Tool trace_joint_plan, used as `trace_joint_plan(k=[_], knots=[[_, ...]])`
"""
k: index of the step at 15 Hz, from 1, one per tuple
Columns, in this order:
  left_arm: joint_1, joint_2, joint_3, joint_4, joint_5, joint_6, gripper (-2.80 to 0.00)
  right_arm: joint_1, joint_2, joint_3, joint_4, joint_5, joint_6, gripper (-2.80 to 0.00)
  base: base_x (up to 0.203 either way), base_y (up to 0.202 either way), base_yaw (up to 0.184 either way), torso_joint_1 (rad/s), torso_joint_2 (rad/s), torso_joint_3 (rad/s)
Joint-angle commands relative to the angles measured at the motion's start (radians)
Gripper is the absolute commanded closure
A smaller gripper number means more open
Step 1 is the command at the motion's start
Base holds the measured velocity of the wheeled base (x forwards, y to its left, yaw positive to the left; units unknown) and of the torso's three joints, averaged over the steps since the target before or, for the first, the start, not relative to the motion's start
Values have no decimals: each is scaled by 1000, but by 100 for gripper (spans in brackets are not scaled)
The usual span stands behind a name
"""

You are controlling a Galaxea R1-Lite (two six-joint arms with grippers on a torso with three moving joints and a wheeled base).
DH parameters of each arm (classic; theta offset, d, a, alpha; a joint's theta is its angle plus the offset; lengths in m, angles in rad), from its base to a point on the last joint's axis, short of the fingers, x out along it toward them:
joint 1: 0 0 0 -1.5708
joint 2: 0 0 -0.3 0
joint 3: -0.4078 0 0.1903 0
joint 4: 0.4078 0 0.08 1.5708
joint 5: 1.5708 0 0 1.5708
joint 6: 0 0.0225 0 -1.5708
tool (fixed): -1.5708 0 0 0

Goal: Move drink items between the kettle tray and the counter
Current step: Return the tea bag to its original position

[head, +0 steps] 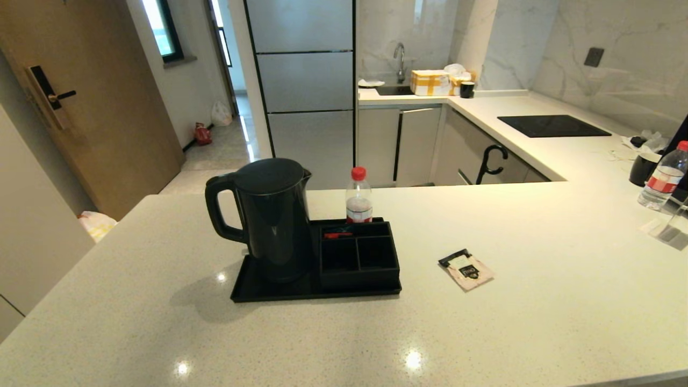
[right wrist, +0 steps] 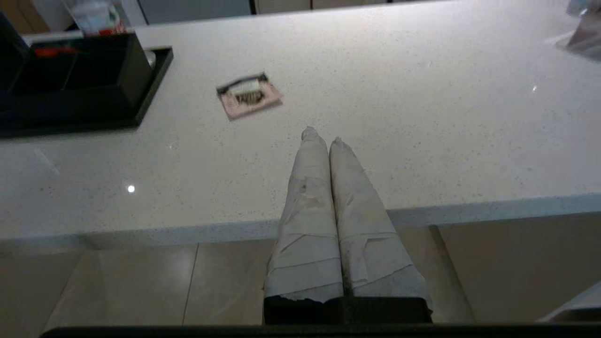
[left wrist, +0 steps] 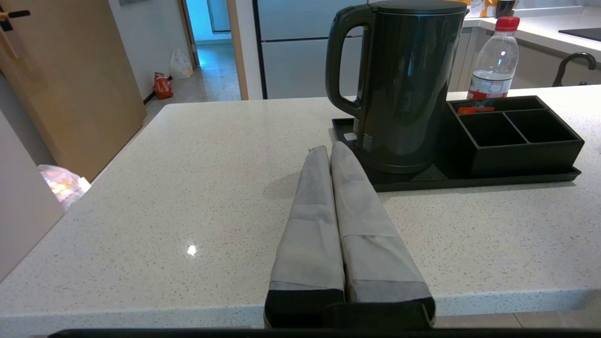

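Note:
The tall black kettle (head: 271,217) (left wrist: 404,84) stands on its base at the left end of the black tray (head: 258,287) (left wrist: 469,183). At the tray's right end is the three-compartment box (head: 359,255) (left wrist: 512,129), with a small red item in its back slot. The pale-pink sachet (head: 466,270) (right wrist: 249,95) lies flat on the off-white counter (head: 484,322), right of the tray. My left gripper (left wrist: 328,150) is shut and empty, hovering over the counter's near edge just short of the kettle. My right gripper (right wrist: 321,136) is shut and empty, near the front edge, short of the sachet. Neither shows in the head view.
A clear red-capped bottle (head: 358,196) (left wrist: 493,61) stands behind the tray. Another bottle (head: 664,177) and a black cup (head: 643,168) sit at the far right, with a clear object (head: 669,228) beside them. A black cooktop (head: 551,125) is set in the right-hand run.

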Motion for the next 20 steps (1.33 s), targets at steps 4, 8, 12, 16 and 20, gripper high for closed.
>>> trace_joint_plan(k=[4, 8, 12, 16, 20], knots=[[0, -2, 40, -2, 0, 0, 0, 1, 330, -332, 32, 2, 82, 0, 0, 0, 0, 0, 0, 0], [0, -2, 40, -2, 0, 0, 0, 5, 665, -678, 296, 21, 208, 0, 0, 0, 0, 0, 0, 0], [0, -2, 40, -2, 0, 0, 0, 9, 733, -709, 355, 64, 253, 0, 0, 0, 0, 0, 0, 0], [0, -2, 40, -2, 0, 0, 0, 17, 1038, -740, 383, 153, 263, 0, 0, 0, 0, 0, 0, 0], [0, -2, 40, -2, 0, 0, 0, 20, 1227, -819, 358, 177, 233, 0, 0, 0, 0, 0, 0, 0]])
